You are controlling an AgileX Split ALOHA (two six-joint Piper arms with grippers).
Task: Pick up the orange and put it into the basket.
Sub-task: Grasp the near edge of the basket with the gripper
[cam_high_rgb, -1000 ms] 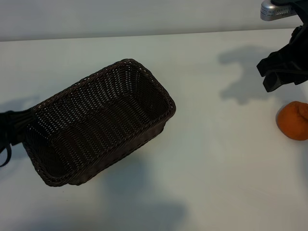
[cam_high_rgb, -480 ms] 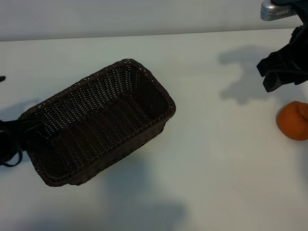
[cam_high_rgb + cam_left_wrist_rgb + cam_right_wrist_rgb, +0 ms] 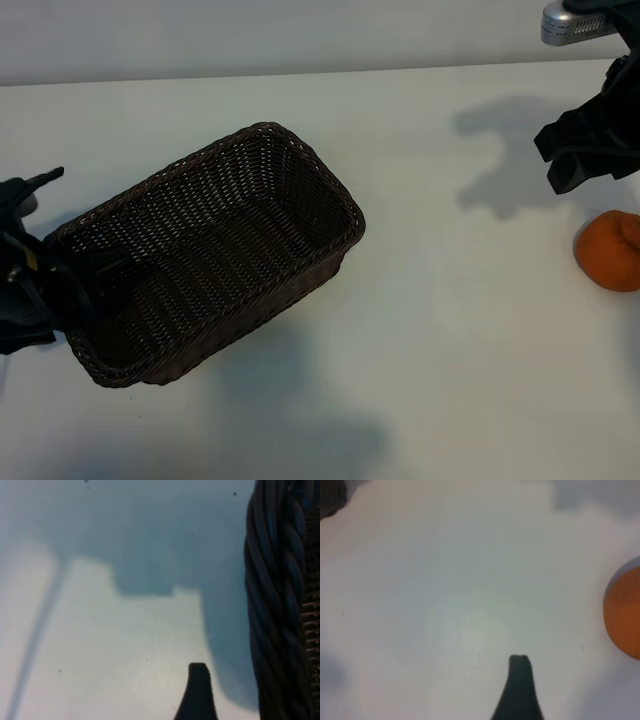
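- Orange fruit, the orange (image 3: 608,251), lies on the white table (image 3: 440,330) at the far right edge, well apart from the basket (image 3: 205,255).
- Right gripper (image 3: 580,150) hangs just beyond the orange, jaws wide, empty.
- Left gripper (image 3: 35,270) sits at the basket's left end, jaws wide astride its braided rim (image 3: 280,605).

A white table (image 3: 430,330) meets a plain pale wall (image 3: 300,35) — soft shadows across the tabletop.

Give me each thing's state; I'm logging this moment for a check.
orange: on the table, not held.
basket: upright, nothing inside it.
left gripper: open, at the basket's left end.
right gripper: open, above the table beside the orange, holding nothing.
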